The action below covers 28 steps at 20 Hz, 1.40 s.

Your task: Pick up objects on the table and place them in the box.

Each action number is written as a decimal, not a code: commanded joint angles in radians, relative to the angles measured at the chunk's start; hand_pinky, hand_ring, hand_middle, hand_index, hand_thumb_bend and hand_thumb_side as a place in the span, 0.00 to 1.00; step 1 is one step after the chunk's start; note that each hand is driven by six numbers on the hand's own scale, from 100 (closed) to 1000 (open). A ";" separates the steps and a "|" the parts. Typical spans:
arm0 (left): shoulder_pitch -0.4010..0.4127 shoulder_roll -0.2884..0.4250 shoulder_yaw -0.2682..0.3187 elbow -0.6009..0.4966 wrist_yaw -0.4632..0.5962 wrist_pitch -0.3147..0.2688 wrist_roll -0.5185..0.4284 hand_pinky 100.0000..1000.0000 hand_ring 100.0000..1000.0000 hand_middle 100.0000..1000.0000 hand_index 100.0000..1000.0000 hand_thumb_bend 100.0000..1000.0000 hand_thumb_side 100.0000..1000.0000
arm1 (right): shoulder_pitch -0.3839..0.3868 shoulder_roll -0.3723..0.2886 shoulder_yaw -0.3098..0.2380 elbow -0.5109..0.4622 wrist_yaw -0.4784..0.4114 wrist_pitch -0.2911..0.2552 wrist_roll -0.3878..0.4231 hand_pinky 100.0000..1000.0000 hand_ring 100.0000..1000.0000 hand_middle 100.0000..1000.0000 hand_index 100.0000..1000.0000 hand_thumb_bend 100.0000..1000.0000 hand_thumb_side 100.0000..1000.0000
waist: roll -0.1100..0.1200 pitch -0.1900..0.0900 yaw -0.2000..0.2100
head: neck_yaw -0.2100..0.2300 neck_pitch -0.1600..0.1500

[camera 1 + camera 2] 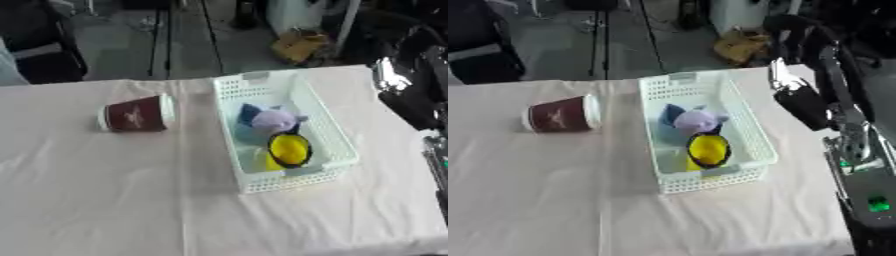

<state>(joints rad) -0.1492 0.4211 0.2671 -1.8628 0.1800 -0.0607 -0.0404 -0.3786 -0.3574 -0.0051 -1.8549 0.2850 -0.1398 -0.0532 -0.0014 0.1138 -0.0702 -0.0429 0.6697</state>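
Note:
A dark red paper cup (134,115) with a white lid lies on its side on the white tablecloth, left of the box. The box is a white slotted basket (335,131) standing mid-table. Inside it are a purple and blue soft toy (269,120) and a yellow round thing with a black rim (289,149). My right arm (805,106), black with silver joints, hangs over the table's right edge, to the right of the basket and apart from it. I cannot make out how its hand stands. My left hand shows in neither view.
The white cloth (105,200) covers the whole table. The front and left parts hold only the cup. Beyond the far edge are a dark chair (44,55), stand legs and a brown bag (297,46) on the floor.

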 commanded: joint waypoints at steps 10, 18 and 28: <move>-0.010 0.009 0.007 -0.016 0.023 0.010 0.029 0.46 0.82 0.78 0.99 0.26 1.00 | -0.014 -0.016 -0.008 -0.023 0.003 -0.005 0.008 0.53 0.61 0.76 0.88 0.00 0.48 | 0.000 -0.013 0.004 | -0.001 -0.032; -0.017 0.019 -0.002 0.001 0.151 0.104 0.246 0.46 0.84 0.78 1.00 0.29 1.00 | -0.016 -0.015 -0.009 -0.022 0.003 -0.004 0.005 0.53 0.61 0.76 0.88 0.00 0.47 | 0.000 -0.018 0.004 | 0.005 -0.058; -0.010 0.015 0.002 -0.010 0.166 0.094 0.241 0.46 0.83 0.76 0.98 0.29 1.00 | -0.014 -0.014 -0.010 -0.024 0.002 -0.006 0.005 0.53 0.61 0.76 0.88 0.00 0.47 | 0.000 -0.021 0.004 | 0.003 -0.055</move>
<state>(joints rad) -0.1526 0.4129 0.2644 -1.8507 0.3431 0.0384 0.2000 -0.3787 -0.3573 -0.0054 -1.8550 0.2850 -0.1438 -0.0487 -0.0021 0.1057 -0.0669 -0.0400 0.6211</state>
